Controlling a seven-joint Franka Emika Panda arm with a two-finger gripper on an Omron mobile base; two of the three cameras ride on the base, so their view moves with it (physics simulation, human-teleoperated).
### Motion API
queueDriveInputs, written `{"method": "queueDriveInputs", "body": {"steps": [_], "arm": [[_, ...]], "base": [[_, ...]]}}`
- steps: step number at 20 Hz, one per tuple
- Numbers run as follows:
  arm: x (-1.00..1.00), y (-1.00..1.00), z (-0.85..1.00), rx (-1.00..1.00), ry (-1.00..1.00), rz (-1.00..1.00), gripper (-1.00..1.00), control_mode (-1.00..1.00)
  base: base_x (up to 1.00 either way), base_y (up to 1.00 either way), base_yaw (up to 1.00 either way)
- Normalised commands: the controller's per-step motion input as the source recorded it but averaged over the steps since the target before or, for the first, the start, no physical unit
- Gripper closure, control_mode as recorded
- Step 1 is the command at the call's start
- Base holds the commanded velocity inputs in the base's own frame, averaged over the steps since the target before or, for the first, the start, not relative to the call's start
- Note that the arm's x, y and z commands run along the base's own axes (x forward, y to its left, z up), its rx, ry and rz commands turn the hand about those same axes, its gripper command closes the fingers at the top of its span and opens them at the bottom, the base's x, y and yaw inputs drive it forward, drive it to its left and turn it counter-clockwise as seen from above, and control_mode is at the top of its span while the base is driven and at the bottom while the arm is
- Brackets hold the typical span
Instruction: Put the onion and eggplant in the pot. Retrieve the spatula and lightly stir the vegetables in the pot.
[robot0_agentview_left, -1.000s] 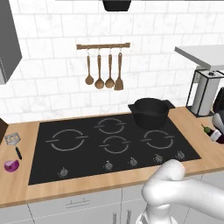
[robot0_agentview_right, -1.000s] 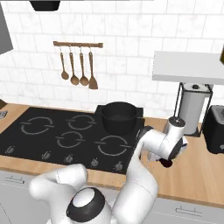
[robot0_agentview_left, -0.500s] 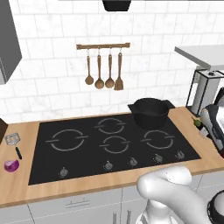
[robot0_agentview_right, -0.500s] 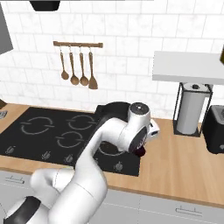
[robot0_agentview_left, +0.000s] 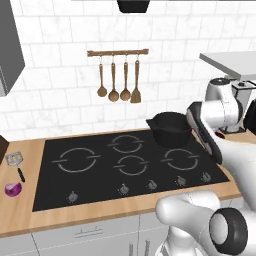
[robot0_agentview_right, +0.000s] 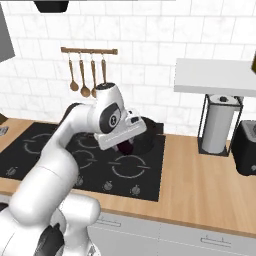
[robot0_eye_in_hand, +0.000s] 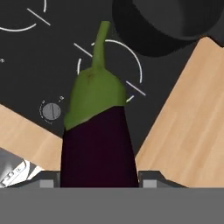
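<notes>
Eggplant (glossy, dark purple) in pincer.

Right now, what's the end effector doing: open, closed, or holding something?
End effector: closed on the eggplant, carried above the cooktop near the pot.

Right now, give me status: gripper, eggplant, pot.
Gripper shut on eggplant, above the hob. Pot back right burner. Onion on counter. Nothing in the way.
</notes>
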Motion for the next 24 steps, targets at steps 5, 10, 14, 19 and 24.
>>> {"method": "queueDriveInputs", "body": {"steps": [5,10,14,19,24], "arm": [[0.77,0.02,0.38,0.01,0.01,0.03,1.0,-1.0],[0.53,0.5,0.06,0.01,0.02,0.01,1.0,-1.0],[0.49,0.14,0.0,0.06,0.02,0.01,1.0,-1.0],[0.05,0.13,-0.01,0.13,-0.06,0.0,1.0,-1.0],[0.12,0.14,-0.17,0.2,-0.17,0.0,1.0,-1.0]], "base": [[0.0,0.0,0.0],[0.0,0.0,0.0],[0.0,0.0,0.0],[0.0,0.0,0.0],[0.0,0.0,0.0]]}}
